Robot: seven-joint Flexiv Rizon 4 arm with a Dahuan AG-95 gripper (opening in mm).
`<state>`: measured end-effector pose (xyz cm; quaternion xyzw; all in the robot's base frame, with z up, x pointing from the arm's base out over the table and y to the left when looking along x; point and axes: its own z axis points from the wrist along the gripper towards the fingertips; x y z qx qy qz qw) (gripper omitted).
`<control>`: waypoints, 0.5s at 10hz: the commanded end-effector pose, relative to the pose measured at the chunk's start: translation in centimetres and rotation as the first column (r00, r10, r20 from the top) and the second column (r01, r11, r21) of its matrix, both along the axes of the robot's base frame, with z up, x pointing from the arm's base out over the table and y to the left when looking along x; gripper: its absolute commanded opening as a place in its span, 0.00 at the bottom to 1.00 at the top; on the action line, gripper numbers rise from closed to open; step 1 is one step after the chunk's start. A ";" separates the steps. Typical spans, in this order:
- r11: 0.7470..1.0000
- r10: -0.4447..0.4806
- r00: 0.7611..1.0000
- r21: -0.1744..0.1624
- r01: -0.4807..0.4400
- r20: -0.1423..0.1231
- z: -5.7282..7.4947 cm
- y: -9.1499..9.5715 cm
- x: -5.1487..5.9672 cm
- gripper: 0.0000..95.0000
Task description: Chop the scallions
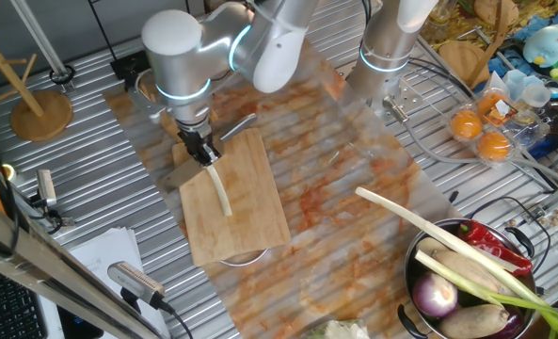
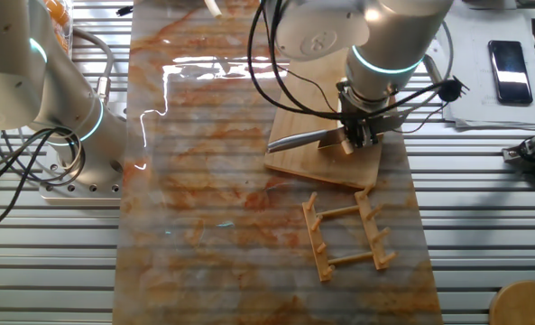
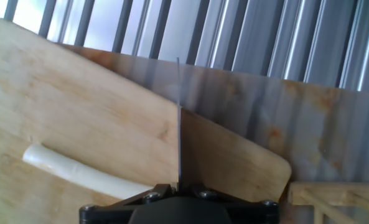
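**Knife poised at the stalk's near end, first cut still to make**

The arm (image 1: 189,61) reaches down over the near end of the bamboo cutting board (image 1: 246,212), which lies on a mottled orange-stained mat (image 1: 344,160) across the ribbed metal table (image 1: 90,179). The gripper (image 1: 201,149) is clamped on the blade of a knife (image 2: 305,139); the other fixed view shows the blade sticking out sideways over the board's edge, and the hand view shows it edge-on as a thin line running away from the camera.

The scallions (image 1: 221,191) are a single pale stalk lying whole on the board, one end right under the gripper and the rest running toward the board's middle. No cut pieces are visible, so chopping appears not to have begun.

To do this step well, the blade should cross the stalk squarely rather than along it. In the hand view the stalk (image 3: 78,174) sits to the left of the blade and seems to pass beneath the hand, though the gripper body hides the actual crossing, so whether the edge is over the stalk is uncertain. A straight press down to the wood, a lift, then a short shift along the stalk would give even chunks. The stalk is thin, round and unrestrained, so a slanted stroke would likely roll it.
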<state>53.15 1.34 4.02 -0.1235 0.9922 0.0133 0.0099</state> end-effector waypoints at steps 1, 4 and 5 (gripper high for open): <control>1.000 -0.012 1.000 0.008 0.012 -0.018 -0.3 0.0 0.5 0.00; 1.000 -0.010 1.000 0.005 0.010 -0.013 0.3 -0.2 0.6 0.00; 1.000 -0.010 1.000 0.004 0.010 -0.001 0.3 -0.3 0.6 0.00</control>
